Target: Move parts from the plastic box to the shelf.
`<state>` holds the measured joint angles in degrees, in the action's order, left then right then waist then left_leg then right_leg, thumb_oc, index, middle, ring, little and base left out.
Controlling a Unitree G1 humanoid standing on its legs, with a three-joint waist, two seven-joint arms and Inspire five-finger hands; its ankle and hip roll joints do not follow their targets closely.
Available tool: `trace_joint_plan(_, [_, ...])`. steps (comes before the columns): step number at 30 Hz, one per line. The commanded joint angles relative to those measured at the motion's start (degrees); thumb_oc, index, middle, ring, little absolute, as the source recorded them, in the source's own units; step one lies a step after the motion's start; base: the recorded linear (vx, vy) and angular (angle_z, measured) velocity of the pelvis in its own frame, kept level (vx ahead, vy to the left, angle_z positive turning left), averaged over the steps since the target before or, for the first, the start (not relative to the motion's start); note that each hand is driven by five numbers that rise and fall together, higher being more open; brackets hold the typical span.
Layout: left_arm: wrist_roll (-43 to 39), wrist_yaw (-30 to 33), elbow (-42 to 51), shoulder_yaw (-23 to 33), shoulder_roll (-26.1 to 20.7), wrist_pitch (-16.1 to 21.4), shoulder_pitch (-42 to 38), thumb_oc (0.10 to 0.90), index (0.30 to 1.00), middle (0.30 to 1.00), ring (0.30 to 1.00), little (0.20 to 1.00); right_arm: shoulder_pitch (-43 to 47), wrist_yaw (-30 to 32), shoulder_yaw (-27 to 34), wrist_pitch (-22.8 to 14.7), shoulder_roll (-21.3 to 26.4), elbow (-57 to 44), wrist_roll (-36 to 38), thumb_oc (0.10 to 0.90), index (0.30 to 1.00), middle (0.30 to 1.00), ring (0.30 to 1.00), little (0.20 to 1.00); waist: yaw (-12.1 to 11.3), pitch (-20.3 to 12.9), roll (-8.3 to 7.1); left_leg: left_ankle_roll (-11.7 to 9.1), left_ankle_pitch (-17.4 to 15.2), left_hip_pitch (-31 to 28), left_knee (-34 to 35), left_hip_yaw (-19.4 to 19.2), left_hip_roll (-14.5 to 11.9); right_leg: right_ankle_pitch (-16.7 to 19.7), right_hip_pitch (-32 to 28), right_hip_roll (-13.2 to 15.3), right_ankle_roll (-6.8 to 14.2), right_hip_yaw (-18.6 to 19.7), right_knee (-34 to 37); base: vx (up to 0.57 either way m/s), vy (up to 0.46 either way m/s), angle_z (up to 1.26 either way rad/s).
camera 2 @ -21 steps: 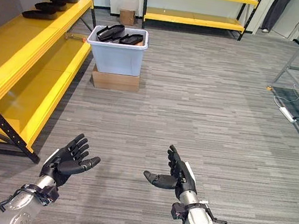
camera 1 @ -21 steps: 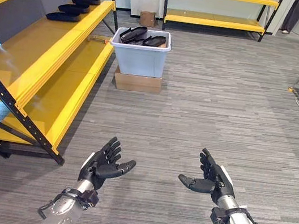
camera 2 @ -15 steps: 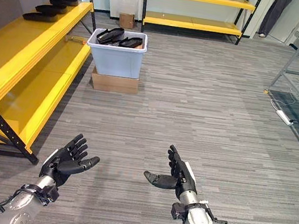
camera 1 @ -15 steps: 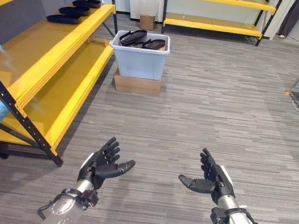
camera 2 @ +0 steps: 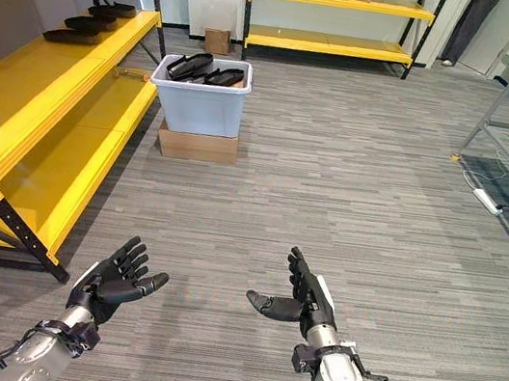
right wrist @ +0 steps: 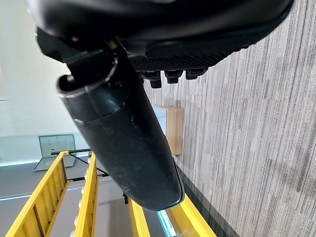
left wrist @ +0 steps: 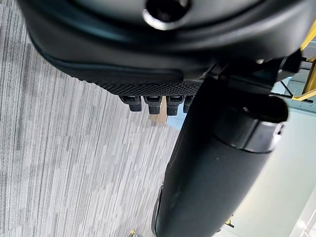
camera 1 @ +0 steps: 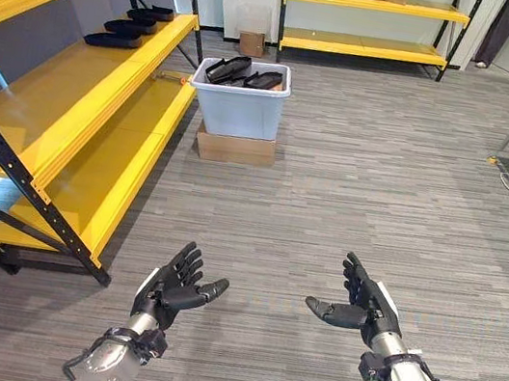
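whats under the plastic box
The plastic box stands on a flat cardboard box, which rests on the floor. Black parts lie inside the plastic box, up to its rim. What the cardboard box holds cannot be seen; it is closed.

Lighting was bright and even, from overhead. Shadows beneath the yellow shelf were soft. Mild glare lay on its boards. Straight lines bowed toward the head views' edges. Each wrist view's nearest dark bulk was out of focus.
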<state>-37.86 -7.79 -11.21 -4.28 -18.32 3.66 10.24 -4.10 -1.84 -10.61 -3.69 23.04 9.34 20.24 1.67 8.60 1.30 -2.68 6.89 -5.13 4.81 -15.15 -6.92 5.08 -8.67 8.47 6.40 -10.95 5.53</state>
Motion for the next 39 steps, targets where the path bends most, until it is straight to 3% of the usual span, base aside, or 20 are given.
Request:
trace_joint_plan(1, [-0.4,-2.3,3.2,2.5,-0.3,4.0,-5.9,0.900,1.000,1.000,1.000,1.000,5.8,-0.2,1.3,-5.2,0.5,-4.4,0.0,0.900,1.000,1.000,1.000,1.000,0.3,-1.4,-0.61,-1.0,-8.8,-4.3,0.2,2.6,-0.8,-5.9,-1.1,0.6,-0.8,-3.3,-0.9,0.00,0.000,0.00])
trace_joint_plan(13, [-0.3,-1.9,3.3,2.6,-0.6,4.3,-5.5,0.900,1.000,1.000,1.000,1.000,5.7,-0.1,1.2,-4.6,0.5,-3.9,-0.8,0.900,1.000,1.000,1.000,1.000,0.3,-1.3,-0.43,-1.1,-8.8,-4.5,0.1,2.8,-0.8,-6.2,-1.2,0.6,-1.0,-3.5,-1.4,0.00,0.000,0.00])
trace_joint_plan(24, [-0.3,-1.6,3.3,2.6,-0.8,4.7,-5.2,0.900,1.000,1.000,1.000,1.000,5.7,4.9,2.4,-5.2,0.4,-5.1,-2.1,0.900,1.000,1.000,1.000,1.000,0.3,-1.0,-0.53,-0.8,-9.0,-4.6,0.0,2.8,-0.6,-6.4,-1.2,0.8,-0.7,-3.4,-2.0,0.00,0.015,0.00])
trace_joint_plan(29, [-0.4,-1.9,3.0,2.9,-0.8,5.1,-5.0,0.900,1.000,1.000,1.000,1.000,6.0,3.5,2.8,-6.7,0.9,-6.8,-3.5,0.900,1.000,1.000,1.000,1.000,0.2,-0.8,-0.45,-0.4,-9.4,-4.6,-0.4,2.8,0.0,-6.7,-1.1,1.2,-0.6,-3.3,-2.7,0.01,0.089,0.00])
trace_joint_plan(34, [-2.9,-2.9,2.4,2.7,-0.6,2.4,-5.9,0.900,1.000,1.000,1.000,1.000,6.6,6.4,2.9,-11.4,1.1,-6.8,-5.8,0.900,1.000,1.000,1.000,1.000,0.0,-1.0,-0.56,0.4,-9.8,-4.2,-1.0,3.2,0.5,-7.6,-0.6,1.9,-0.3,-3.4,-4.9,0.02,0.099,0.03])
trace_joint_plan(39, [-1.4,-5.7,2.4,1.1,-1.2,1.1,-6.1,0.900,1.000,1.000,1.000,1.000,6.1,10.3,5.2,-15.2,0.8,-7.7,-9.0,0.900,1.000,1.000,1.000,1.000,0.0,0.4,-0.66,2.9,-11.4,-1.6,-4.7,4.7,2.1,-10.7,2.5,2.9,-0.2,-2.5,-14.3,0.01,0.198,0.12])
